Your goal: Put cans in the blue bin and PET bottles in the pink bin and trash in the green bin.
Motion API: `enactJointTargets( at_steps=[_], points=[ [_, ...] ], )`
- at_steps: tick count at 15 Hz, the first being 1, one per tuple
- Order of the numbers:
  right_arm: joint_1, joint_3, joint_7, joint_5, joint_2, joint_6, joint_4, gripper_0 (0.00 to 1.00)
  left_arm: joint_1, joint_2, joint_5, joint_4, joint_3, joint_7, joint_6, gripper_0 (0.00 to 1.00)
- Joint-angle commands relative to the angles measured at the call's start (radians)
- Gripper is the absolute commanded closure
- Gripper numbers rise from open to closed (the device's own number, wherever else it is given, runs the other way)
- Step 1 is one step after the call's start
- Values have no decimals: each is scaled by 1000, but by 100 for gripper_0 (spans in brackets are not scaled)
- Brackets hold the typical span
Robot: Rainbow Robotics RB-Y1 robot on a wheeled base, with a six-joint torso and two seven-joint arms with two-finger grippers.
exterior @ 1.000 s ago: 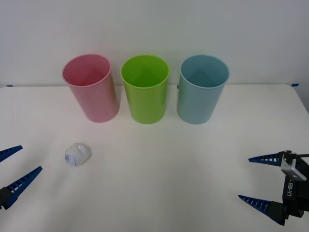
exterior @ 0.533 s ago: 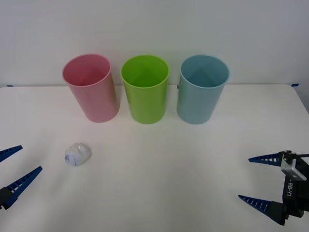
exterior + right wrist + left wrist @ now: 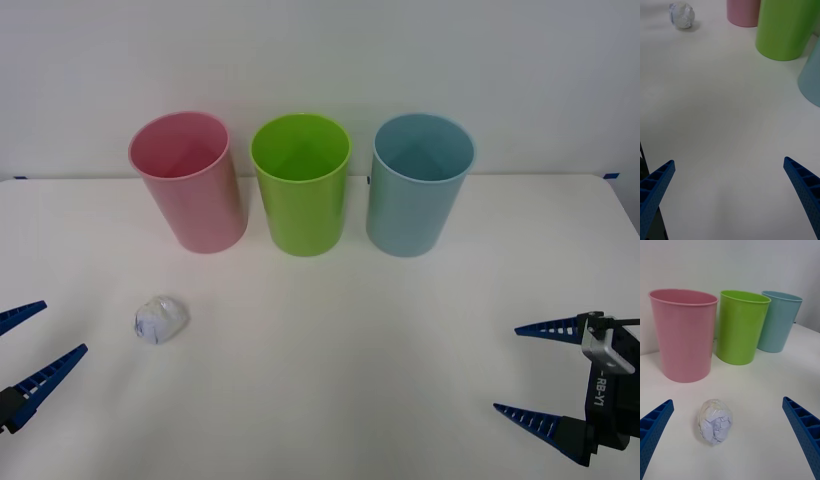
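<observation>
- The pink bin (image 3: 189,182), green bin (image 3: 300,184) and blue bin (image 3: 419,184) stand upright in a row at the table's (image 3: 340,330) far side.
- The trash (image 3: 161,320) lies in front of the pink bin, well apart from it.
- The left gripper (image 3: 28,342), fingers spread and empty, sits near the trash.
- The right gripper (image 3: 525,368), marked "RB-Y1", is spread wide too.

Plain white wall (image 3: 320,60) behind a white table (image 3: 330,330), w/ even light, soft shadows.
</observation>
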Motion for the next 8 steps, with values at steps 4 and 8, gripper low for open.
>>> enactJointTargets(
  at_steps=[4,8],
  points=[
    [0,0,0,0,0,0,0,0,37,-23,-63,-74,-8,86,80,0],
    [0,0,0,0,0,0,0,0,49,-21,-140,-141,-44,209,181,0]
  ],
)
